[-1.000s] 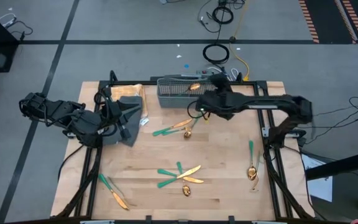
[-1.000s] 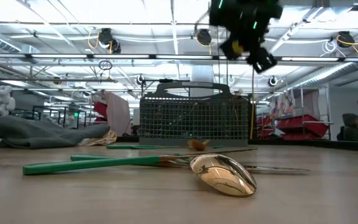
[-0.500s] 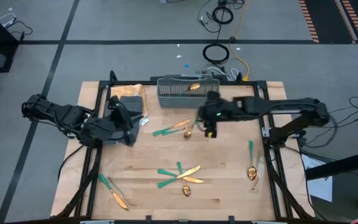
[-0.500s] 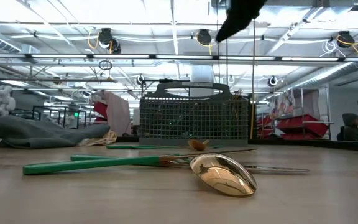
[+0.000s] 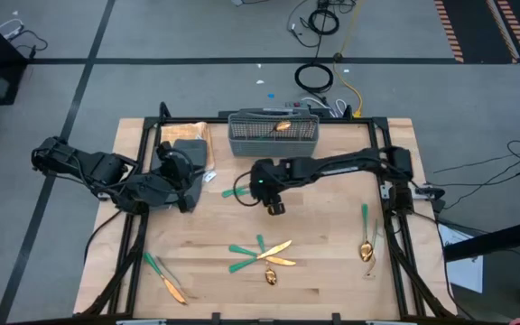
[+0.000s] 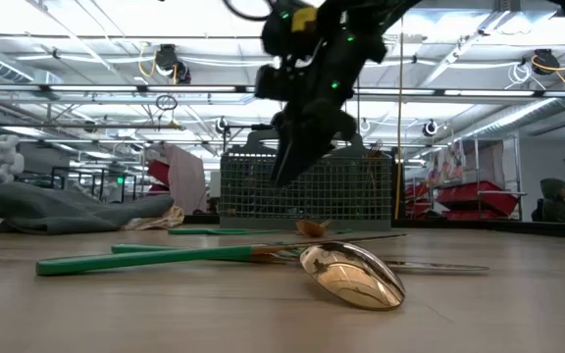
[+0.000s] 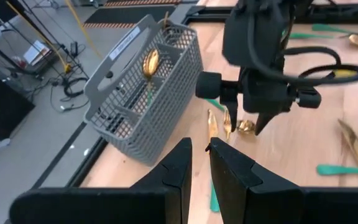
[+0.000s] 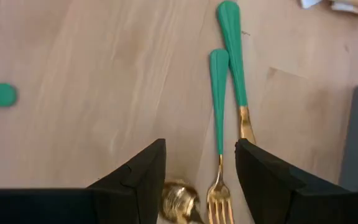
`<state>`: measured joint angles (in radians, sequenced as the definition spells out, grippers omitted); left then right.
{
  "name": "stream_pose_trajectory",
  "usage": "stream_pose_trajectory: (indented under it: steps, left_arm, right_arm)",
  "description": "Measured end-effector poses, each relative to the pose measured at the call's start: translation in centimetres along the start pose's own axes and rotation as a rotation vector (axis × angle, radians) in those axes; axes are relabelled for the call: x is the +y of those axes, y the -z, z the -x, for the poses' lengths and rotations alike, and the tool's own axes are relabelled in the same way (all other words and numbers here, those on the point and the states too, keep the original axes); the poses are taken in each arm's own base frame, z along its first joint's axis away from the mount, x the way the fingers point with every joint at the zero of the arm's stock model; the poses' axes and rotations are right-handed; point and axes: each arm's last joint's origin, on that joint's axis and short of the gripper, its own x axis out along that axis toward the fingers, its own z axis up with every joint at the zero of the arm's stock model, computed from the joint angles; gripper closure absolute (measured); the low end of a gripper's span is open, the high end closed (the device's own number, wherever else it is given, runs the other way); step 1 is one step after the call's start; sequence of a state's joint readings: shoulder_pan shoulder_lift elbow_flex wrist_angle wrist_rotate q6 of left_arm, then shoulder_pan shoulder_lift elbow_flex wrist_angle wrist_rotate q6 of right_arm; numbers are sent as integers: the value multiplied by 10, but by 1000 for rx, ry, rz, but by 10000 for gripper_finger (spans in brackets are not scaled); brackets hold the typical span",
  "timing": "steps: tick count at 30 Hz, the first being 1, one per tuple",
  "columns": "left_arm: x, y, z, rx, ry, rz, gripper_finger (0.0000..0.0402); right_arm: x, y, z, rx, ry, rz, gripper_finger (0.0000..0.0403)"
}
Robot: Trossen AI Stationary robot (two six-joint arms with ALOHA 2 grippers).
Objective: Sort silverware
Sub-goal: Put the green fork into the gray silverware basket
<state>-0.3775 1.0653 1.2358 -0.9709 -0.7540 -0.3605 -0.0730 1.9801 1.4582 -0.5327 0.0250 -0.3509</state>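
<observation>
My right gripper (image 5: 275,206) hangs open over the middle of the table, fingers pointing down, touching nothing. In its wrist view a gold fork with a green handle (image 8: 218,124) and a second green-handled utensil (image 8: 234,62) lie flat on the wood between its fingers, with a gold spoon head (image 8: 179,196) beside them. These show in the high view as green handles (image 5: 240,190). The right gripper also shows in the low view (image 6: 297,157) in front of the grey mesh basket (image 5: 273,135), which has one gold spoon (image 5: 283,126) in it. My left gripper (image 5: 183,181) waits slightly open and empty by the grey cloth (image 5: 188,149).
More green-handled utensils lie in a cluster near the front middle (image 5: 260,253), a pair at the front left (image 5: 165,275) and a pair at the right (image 5: 366,233). A spoon (image 6: 351,275) lies close to the low camera. The basket stands at the far edge.
My right gripper has gone from beside the basket toward the table's near left and down, and now stands low over the utensils in the middle of the table. The silverware has not moved.
</observation>
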Motion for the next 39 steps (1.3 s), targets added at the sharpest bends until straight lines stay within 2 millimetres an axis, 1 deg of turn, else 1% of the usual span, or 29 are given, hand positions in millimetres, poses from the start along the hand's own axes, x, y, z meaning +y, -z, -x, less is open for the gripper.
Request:
stream_pose_trajectory:
  steps: [5,13,16,18,20,21,23,24,25,29,33,36,39]
  left_arm:
    - [1,2,0,13,-4,-14,338]
    - [1,3,1,26,-8,-32,338]
    - [1,4,0,29,-10,-35,338]
    - [1,4,1,29,-10,-35,338]
    - [1,4,1,29,-11,-35,338]
    - [1,4,1,29,-12,-36,338]
    - [1,4,1,32,-14,-39,338]
    - [1,4,1,32,-14,-39,338]
    - [1,4,1,31,-14,-39,338]
    - [1,4,1,33,-15,-40,338]
    - [2,5,1,39,-17,-44,338]
    - [2,5,1,41,-18,-45,338]
    - [2,5,1,40,-18,-45,338]
  right_arm:
    - [-12,-2,-17,64,-11,-8,222]
    - [-24,17,-49,163,-29,-54,222]
    - [-27,21,-55,179,-34,-76,223]
    - [-28,23,-59,190,-26,-87,234]
    - [-27,24,-61,205,-14,-88,266]
    - [-27,25,-61,210,-12,-87,290]
    - [-26,25,-62,212,-14,-90,352]
    - [-26,25,-62,213,-12,-89,376]
    - [-27,25,-62,215,-6,-89,388]
    - [-27,26,-62,219,6,-106,398]
    - [-17,20,-57,222,40,-64,401]
    - [-8,15,-44,252,111,-14,402]
    - [-1,5,-24,233,163,17,402]
